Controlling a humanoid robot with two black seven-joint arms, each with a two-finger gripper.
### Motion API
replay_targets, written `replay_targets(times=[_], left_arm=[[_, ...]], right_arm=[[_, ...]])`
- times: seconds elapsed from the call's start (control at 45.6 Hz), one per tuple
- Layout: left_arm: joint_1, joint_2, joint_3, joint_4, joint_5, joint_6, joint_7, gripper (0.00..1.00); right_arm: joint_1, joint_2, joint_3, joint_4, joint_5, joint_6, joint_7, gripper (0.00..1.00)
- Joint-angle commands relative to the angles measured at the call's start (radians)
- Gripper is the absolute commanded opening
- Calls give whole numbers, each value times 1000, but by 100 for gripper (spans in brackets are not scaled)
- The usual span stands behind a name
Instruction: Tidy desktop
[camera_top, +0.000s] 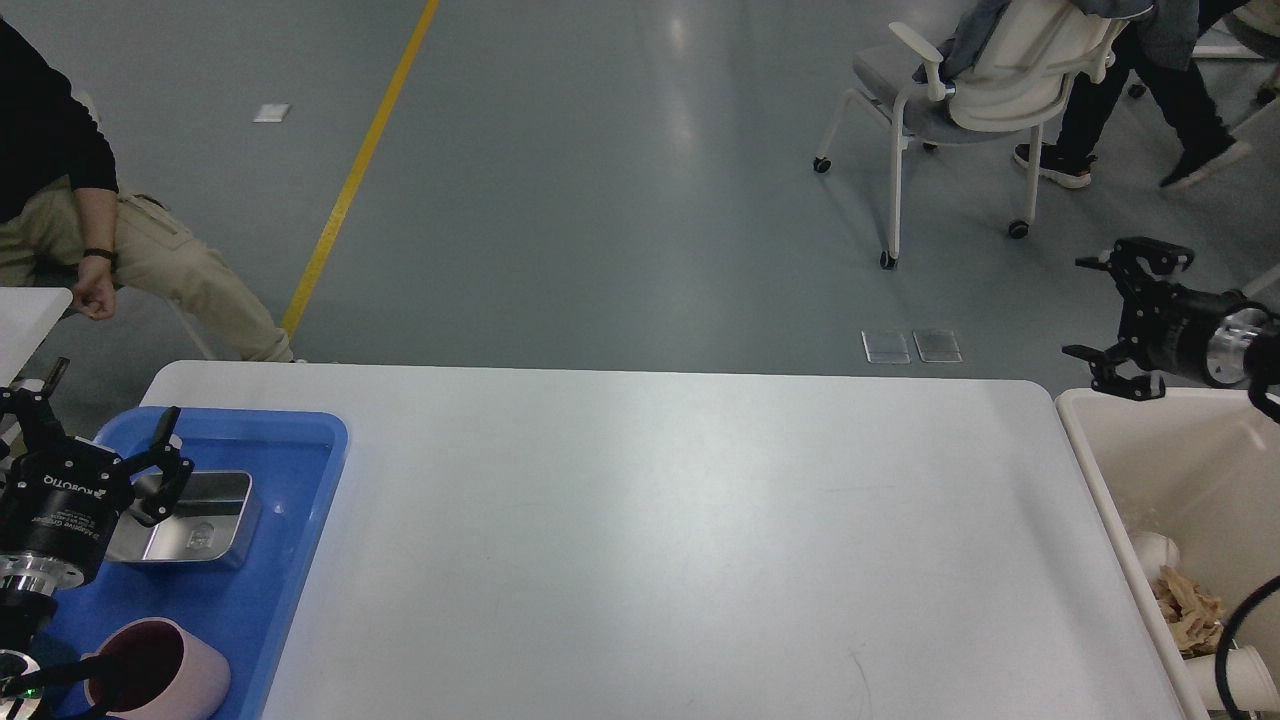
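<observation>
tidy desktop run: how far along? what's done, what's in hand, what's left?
Looks essentially done: the desktop shows no loose items. The metal container and pink cup sit in the blue tray; crumpled paper and cups lie in the beige bin. In hand: nothing. The left gripper and the right gripper are both open and empty. Nothing visibly left.

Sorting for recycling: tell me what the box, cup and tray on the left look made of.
Box: looks like steel, shiny grey with reflections. Cup: pink, matte, probably plastic or ceramic; cannot tell which. Tray: blue, smooth moulded rim, likely plastic.
</observation>
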Motion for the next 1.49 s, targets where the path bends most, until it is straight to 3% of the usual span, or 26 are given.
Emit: replay_targets(times=[0.0,0.066,0.439,0.527,0.724,0.834,1.185,1.47], left_arm=[[13,0,-13,-1,0,0,1,97],[17,0,-13,-1,0,0,0,97],[48,6,-72,-1,0,-43,1,97],[51,4,-90,-1,0,-43,1,97],[53,3,-98,-1,0,-41,1,97],[57,1,-105,0,0,-41,1,97],[70,-10,-107,0,0,-43,1,97],[68,-37,-99,11,-48,-71,6,97]], right_arm=[[22,90,60,0,35,-2,135,100],[19,125,138,2,78,0,158,100],[-79,255,574,104,234,68,169,100],[-164,268,638,225,236,84,186,100],[-397,266,675,586,233,92,284,100],[-500,263,669,695,220,92,310,100],[-612,252,643,671,177,80,309,100],[-620,323,657,594,191,60,304,100]])
